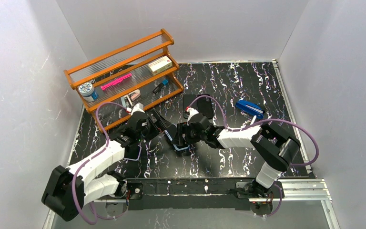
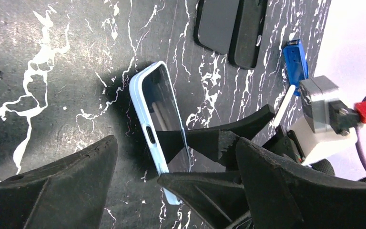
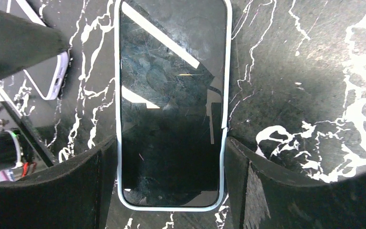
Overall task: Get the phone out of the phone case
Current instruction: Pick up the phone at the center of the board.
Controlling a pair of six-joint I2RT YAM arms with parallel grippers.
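Phone [image 3: 171,119], glossy scratched glass, rounded lt-blue case [image 2: 140,107]

Black marbled table [image 1: 228,81] bears a wooden rack [image 1: 124,71], blue stapler [image 1: 250,109], two dark slabs [image 2: 217,24].

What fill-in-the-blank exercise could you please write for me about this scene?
1. The phone sits ___ its phone case.
2. The right gripper is closed on the case's two ___ sides.
3. The left gripper is ___, holding nothing.
4. The stapler on the table is ___ in colour.

Missing words: inside; long; open; blue.
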